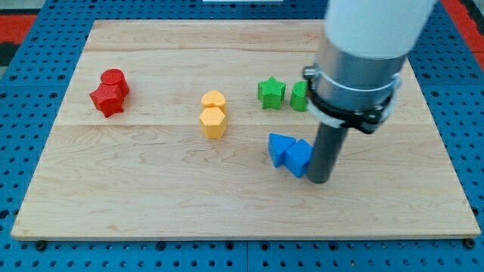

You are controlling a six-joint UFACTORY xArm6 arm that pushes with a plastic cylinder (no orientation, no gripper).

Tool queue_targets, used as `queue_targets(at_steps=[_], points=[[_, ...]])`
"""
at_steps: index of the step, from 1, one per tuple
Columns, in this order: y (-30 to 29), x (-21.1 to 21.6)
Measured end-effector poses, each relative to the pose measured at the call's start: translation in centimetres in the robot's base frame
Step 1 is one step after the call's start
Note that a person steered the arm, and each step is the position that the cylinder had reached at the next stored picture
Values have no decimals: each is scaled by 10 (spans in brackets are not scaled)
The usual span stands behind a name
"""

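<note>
My tip rests on the board just right of two blue blocks and touches or nearly touches the nearer one, a blue block. The other blue block sits against it on the left. Above them stands a green star, with a second green block beside it, half hidden behind my arm. Two yellow blocks sit near the middle, a rounded one above a hexagonal one. At the view's left a red cylinder touches a red star.
The blocks lie on a pale wooden board that rests on a blue pegboard. My arm's wide grey and white body covers the board's upper right part.
</note>
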State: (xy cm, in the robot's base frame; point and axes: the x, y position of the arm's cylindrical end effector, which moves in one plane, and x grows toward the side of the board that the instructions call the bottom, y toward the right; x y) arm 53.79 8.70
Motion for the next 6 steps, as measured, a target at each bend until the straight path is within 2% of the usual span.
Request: queue_targets(at_steps=[2, 4, 6], points=[[-43, -31], [60, -11], [196, -117]])
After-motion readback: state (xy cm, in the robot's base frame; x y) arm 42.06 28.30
